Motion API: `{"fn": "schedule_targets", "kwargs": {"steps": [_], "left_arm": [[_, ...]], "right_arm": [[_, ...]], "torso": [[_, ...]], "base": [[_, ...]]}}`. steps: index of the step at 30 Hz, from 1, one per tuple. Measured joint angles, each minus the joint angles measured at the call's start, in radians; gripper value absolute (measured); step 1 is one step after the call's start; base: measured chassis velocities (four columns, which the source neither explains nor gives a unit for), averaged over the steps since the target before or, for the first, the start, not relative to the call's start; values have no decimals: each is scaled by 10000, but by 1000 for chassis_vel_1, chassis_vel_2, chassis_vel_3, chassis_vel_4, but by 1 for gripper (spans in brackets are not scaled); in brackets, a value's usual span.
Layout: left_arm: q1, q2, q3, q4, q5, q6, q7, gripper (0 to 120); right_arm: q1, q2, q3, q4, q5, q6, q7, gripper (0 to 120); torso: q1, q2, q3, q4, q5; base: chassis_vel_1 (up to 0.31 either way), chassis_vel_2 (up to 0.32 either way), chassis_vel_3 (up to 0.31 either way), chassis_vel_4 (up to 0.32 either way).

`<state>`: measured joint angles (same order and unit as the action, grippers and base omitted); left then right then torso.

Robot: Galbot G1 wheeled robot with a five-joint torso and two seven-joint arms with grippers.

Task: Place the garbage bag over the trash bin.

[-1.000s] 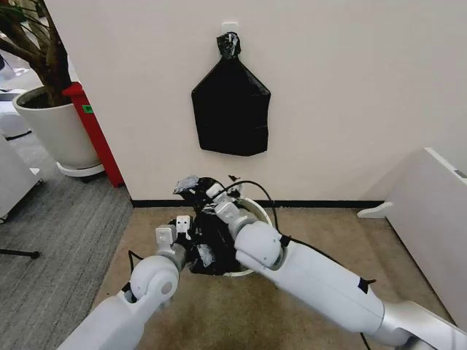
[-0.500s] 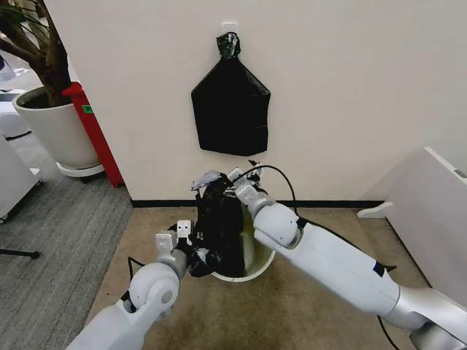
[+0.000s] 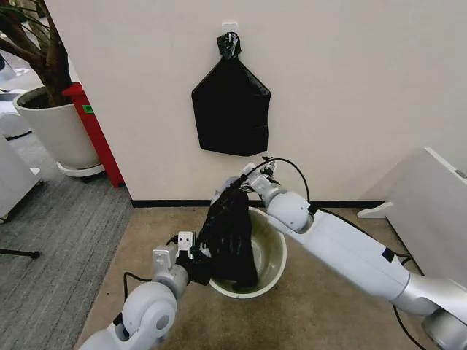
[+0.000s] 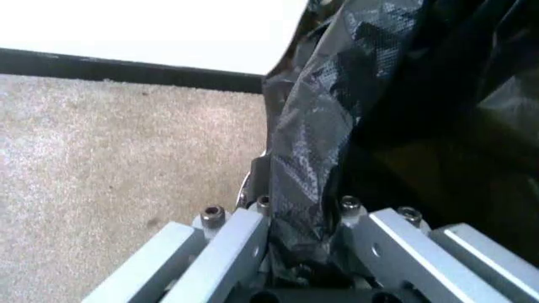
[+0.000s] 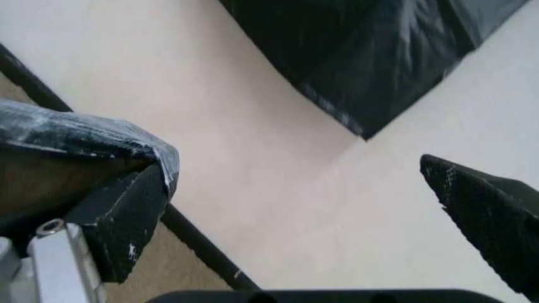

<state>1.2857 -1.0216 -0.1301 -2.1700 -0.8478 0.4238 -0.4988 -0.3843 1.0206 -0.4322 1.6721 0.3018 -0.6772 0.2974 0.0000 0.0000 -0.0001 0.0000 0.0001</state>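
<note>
The left claw [image 3: 195, 257] grips the bag [image 3: 230, 237] at the bin [image 3: 271, 251] rim. The right claw [image 3: 235, 182] is open, the bag's top edge draped on one finger.

Glossy black garbage bag [image 3: 230, 233], cream-white trash bin [image 3: 271, 255], speckled beige carpet [image 3: 321, 306], black baseboard [image 3: 328, 204].

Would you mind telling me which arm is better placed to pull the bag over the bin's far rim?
Probably the right. Its gripper has the bag's top edge draped on one finger above the bin's far rim, by the wall. The left gripper clamps the bag low at the near rim.
</note>
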Motion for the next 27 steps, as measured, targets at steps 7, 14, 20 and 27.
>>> {"fn": "schedule_targets", "kwargs": {"steps": [7,14,20,27], "left_arm": [[-3,-81,-318,-25,-36,-87,-47,2],[-28,-346,-750,19,-132,-97,-94,2],[10,-513,-984,38,-148,-99,-105,2],[-9,-698,-1216,243,-159,-121,-168,2]], "right_arm": [[-275,-316,137,47,1,0,-166,100],[-602,-703,273,200,-5,24,-259,100],[-816,-903,367,299,-14,31,-288,100],[-963,-977,483,453,-18,33,-290,100]], "torso": [[0,0,1,0,1],[0,0,0,-1,0],[0,0,0,0,1],[0,0,1,1,0]], "base": [[0,0,0,0],[0,0,0,0],[0,0,0,0],[0,0,0,0]]}}
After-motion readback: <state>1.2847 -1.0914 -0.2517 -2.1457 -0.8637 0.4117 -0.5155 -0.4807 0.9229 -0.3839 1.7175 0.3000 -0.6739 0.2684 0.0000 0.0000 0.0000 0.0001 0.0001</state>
